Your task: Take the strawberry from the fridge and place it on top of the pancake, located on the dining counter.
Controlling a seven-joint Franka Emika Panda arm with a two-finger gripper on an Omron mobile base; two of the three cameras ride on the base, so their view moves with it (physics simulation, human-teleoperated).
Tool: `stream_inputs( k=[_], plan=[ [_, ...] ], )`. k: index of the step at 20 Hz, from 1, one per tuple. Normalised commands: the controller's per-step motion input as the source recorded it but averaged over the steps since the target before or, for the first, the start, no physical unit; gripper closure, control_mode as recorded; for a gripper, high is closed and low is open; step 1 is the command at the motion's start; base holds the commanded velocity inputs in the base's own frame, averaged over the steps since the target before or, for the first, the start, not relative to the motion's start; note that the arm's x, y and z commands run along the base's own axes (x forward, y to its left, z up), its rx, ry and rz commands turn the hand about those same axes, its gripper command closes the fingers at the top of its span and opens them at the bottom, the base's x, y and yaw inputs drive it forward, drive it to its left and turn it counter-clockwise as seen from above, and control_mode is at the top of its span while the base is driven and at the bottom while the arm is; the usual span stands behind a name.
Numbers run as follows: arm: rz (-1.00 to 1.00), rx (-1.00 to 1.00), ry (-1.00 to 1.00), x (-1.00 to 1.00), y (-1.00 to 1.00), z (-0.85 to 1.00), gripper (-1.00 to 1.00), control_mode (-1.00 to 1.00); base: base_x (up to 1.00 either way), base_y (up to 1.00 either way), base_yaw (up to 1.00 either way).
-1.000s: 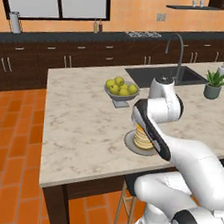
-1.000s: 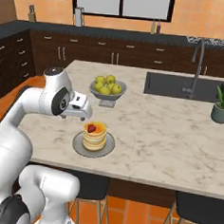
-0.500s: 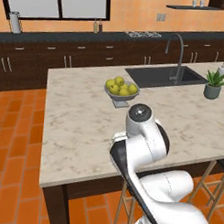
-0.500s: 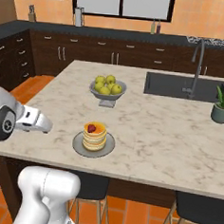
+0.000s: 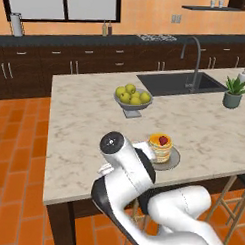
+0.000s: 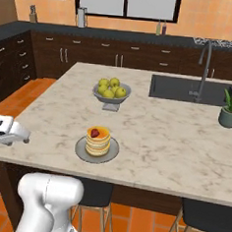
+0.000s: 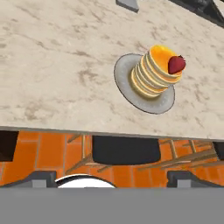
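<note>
The strawberry (image 7: 176, 64), small and bright red, lies on top of the pancake (image 7: 154, 73), a golden stack on a round grey plate (image 7: 141, 97). The plate stands near the front edge of the beige marbled dining counter (image 7: 52, 65). The base views show the same strawberry (image 6: 94, 133) on the pancake (image 6: 98, 142); from the left the strawberry (image 5: 164, 141) crowns the pancake (image 5: 160, 148). My gripper (image 7: 112, 178) is open and empty, held back off the counter's near edge. Its white hand (image 6: 9, 131) sits left of the plate. The fridge is out of view.
A grey bowl of yellow-green apples (image 6: 111, 91) stands behind the pancake. Further right are the dark sink (image 6: 189, 90), its curved faucet (image 6: 206, 61) and a potted plant (image 6: 230, 109). Dark stools (image 7: 124, 150) stand under the counter's edge. My folded arm (image 5: 127, 179) fills the foreground.
The arm has drawn back from the pancake toward the counter's near edge and folded low. The strawberry stays on the pancake. The gripper stays open.
</note>
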Motion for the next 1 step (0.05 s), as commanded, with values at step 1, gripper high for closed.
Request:
stream_inputs(
  k=[1],
  plan=[
    [0.00,-0.13,0.10,0.00,0.44,0.00,-1.00,-1.00,0.00,0.00,0.00]
  ],
)
